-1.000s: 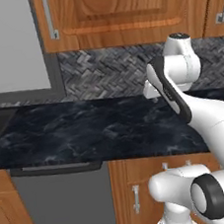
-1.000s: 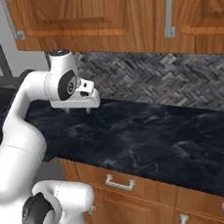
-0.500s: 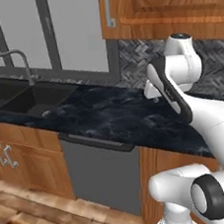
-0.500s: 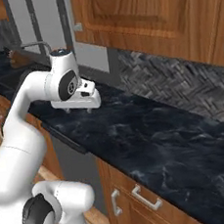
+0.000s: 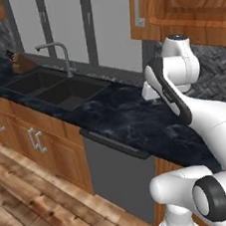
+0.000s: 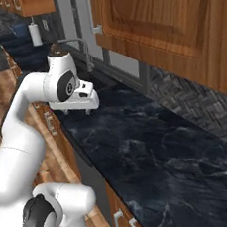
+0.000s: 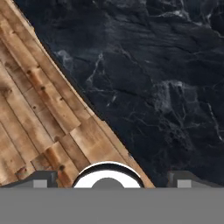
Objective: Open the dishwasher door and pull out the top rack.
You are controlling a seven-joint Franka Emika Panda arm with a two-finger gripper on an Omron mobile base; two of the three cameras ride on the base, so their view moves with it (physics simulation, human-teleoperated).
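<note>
The gripper [image 7: 112, 181] hangs above the black marble countertop [image 7: 166, 87] with its jaws spread wide and nothing between them; the two dark fingertips [image 7: 40, 180] stand far apart at the bottom of the hand view and touch nothing. In the right base view the gripper [image 6: 77, 109] hovers over the countertop [image 6: 154, 150], near its front edge.

Under that countertop [image 5: 130, 118] sits the dishwasher door [image 5: 121, 181], a dark grey panel that is shut, its black bar handle [image 5: 114, 144] running just beneath the counter's front edge. The top rack lies hidden behind the closed door. Left of the dishwasher door stand brown wooden cabinet doors [image 5: 33, 145] with silver handles. A double sink [image 5: 57, 89] with a curved faucet [image 5: 60, 54] is set into the countertop left of the dishwasher, and a knife block [image 5: 21, 62] stands beyond the sink. A wood-plank floor [image 5: 31, 210] lies in front of the dishwasher door.

Against the earlier frames the whole scene has shifted: the base has driven, so the cameras have moved, while the arm's pose looks the same and the jaws are as wide as before.
</note>
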